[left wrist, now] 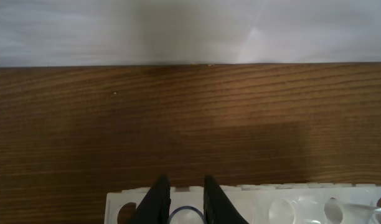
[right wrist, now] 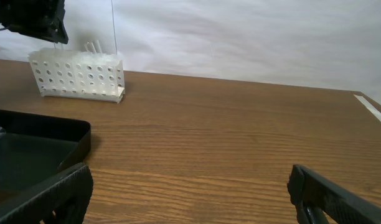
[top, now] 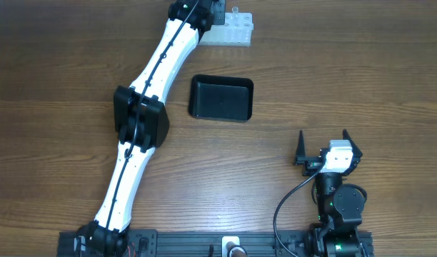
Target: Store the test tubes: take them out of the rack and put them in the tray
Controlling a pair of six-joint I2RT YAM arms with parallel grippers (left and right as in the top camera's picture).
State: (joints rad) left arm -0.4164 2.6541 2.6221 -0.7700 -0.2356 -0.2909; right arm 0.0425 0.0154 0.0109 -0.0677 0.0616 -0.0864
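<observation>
You are picking another tube out of the rack; one is sitting in the tray already.

Across the worktop (top: pixel 361 78) your left arm (top: pixel 158 68) is stretching far out to the rack (top: pixel 233 32), which is standing at the far edge, just beyond the tray (top: pixel 249 100). Your left fingers (left wrist: pixel 158 199) are closing on the rim of a tube (left wrist: pixel 185 216) in the rack's second hole from the end, one on each side and seemingly touching it. Next you should be lifting straight up, so the tube is clearing its hole before you swing it over the tray. Your right fingers (right wrist: pixel 53 196) are hanging wide apart near that arm's base, holding nothing.
</observation>
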